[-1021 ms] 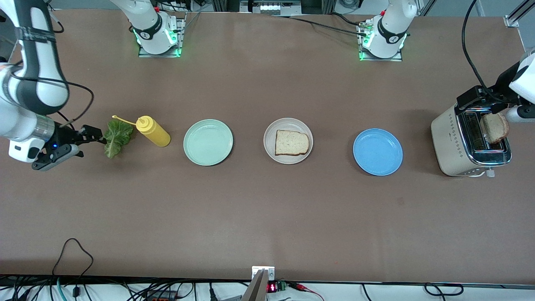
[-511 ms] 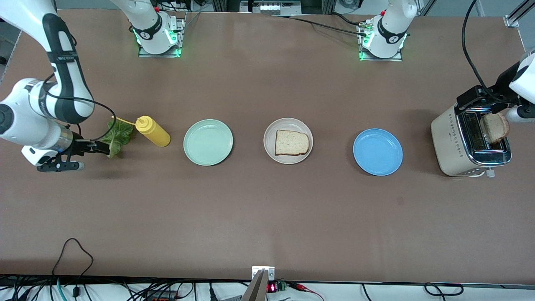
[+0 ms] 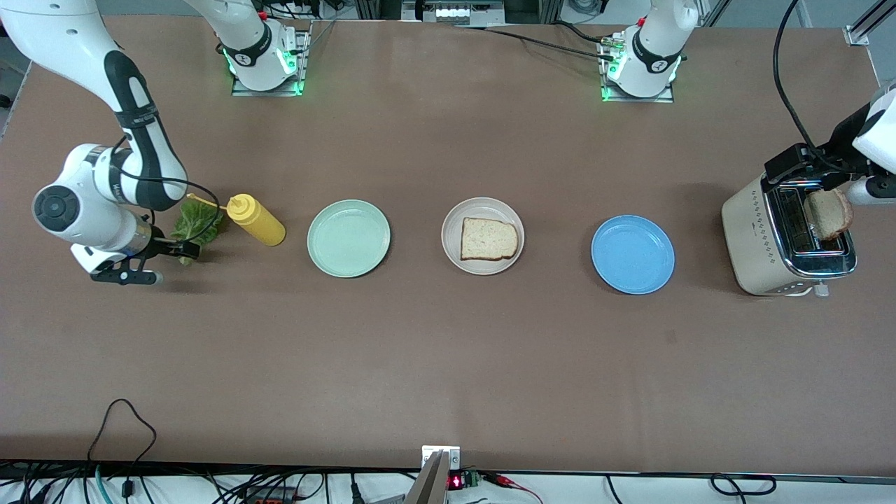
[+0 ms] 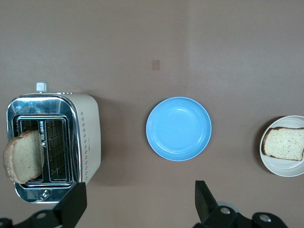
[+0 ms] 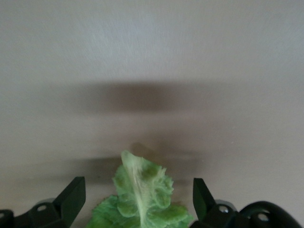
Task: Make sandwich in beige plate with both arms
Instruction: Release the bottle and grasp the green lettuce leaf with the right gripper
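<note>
Right end effector (image 3: 162, 260): mine, low at the right arm's end of the table, fingers apart, with the tip of the lettuce leaf (image 5: 141, 202) between them in my right wrist view; I cannot tell whether they touch it.
Lettuce leaf: on the table (image 3: 448, 364), just at 9 o'clock of the yellow squeeze bottle (image 3: 257, 220), partly covered by my right wrist in the front view.
Left end effector (image 4: 137, 204): mine, fingers spread wide with nothing between them, up in the air near the toaster (image 3: 784, 238) at the left arm's end of the table.
Toaster slice (image 3: 827, 213): a bread slice stands up out of one toaster slot, leaning.
Beige plate (image 3: 482, 203): mid-table, carrying one bread slice (image 3: 488, 239) lying flat, nothing on top of it.
Mint-green plate (image 3: 348, 238): at 9 o'clock of the beige plate, apart from it.
Blue plate (image 3: 633, 254): at 3 o'clock of the beige plate, between it and the toaster.
</note>
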Controlling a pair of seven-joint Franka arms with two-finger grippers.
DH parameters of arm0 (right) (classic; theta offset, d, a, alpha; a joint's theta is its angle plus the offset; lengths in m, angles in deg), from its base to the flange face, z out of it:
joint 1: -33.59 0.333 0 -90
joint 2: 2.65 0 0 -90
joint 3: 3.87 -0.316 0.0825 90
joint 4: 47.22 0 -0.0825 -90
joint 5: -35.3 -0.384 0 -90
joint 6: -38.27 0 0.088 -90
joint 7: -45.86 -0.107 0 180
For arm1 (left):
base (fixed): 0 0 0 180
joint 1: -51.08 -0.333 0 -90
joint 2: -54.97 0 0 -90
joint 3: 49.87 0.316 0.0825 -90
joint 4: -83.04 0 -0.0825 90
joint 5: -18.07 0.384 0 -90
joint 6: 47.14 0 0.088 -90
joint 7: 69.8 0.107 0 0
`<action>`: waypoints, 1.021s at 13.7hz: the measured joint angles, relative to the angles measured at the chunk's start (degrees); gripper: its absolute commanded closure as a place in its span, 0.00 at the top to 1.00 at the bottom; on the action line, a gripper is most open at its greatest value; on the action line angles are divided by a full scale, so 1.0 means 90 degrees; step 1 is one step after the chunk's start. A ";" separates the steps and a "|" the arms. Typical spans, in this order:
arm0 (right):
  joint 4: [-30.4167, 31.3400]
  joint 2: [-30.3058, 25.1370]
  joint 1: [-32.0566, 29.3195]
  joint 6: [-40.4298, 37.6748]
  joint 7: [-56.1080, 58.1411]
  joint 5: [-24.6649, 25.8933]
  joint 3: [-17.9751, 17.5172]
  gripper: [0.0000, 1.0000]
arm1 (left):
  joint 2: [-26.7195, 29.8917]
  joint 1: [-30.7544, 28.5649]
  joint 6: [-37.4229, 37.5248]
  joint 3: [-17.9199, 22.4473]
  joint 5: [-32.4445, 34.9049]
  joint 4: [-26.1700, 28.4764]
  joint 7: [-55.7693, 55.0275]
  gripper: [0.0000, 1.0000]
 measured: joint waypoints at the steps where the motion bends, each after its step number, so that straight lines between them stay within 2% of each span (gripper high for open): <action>1: 0.0086 0.0017 -0.0019 0.0063 0.0000 0.0002 0.0000 1.00 | 0.0000 0.0000 0.0000 0.0000 0.0000 0.0000 0.0000 1.00; 2: 0.0121 0.0027 -0.0036 0.0077 0.0000 0.0003 0.0000 0.90 | 0.0000 0.0000 0.0000 0.0000 0.0000 0.0000 0.0000 1.00; 4: 0.0128 0.0045 -0.0052 0.0079 0.0000 0.0008 0.0000 0.49 | 0.0010 0.0000 0.0000 0.0000 -0.0001 0.0000 0.0000 1.00; 5: 0.0128 0.0046 -0.0052 0.0080 0.0001 0.0012 0.0000 0.35 | 0.0022 0.0000 0.0002 0.0000 -0.0001 0.0000 0.0000 1.00; 6: 0.0128 0.0046 -0.0053 0.0081 0.0002 0.0017 0.0000 0.29 | 0.0033 0.0000 0.0004 0.0000 -0.0001 0.0000 0.0000 1.00; 7: 0.0128 0.0047 -0.0053 0.0081 0.0003 0.0033 0.0000 0.28 | 0.0042 0.0000 0.0004 0.0000 -0.0001 0.0000 0.0000 1.00; 8: 0.0128 0.0051 -0.0053 0.0081 0.0003 0.0079 0.0000 0.23 | 0.0047 0.0000 0.0005 0.0000 -0.0001 0.0000 0.0000 1.00; 10: 0.0128 0.0058 -0.0053 0.0081 0.0004 0.0139 0.0000 0.05 | 0.0048 0.0000 0.0017 0.0000 -0.0001 0.0001 0.0000 1.00; 11: 0.0128 0.0059 -0.0053 0.0080 0.0042 0.0154 -0.0002 0.00 | 0.0048 0.0000 0.0026 0.0000 -0.0001 0.0001 0.0000 1.00; 14: 0.0118 0.0050 -0.0053 0.0073 0.0312 0.0177 -0.0003 0.00 | 0.0048 0.0000 0.0043 0.0000 -0.0001 0.0001 0.0000 1.00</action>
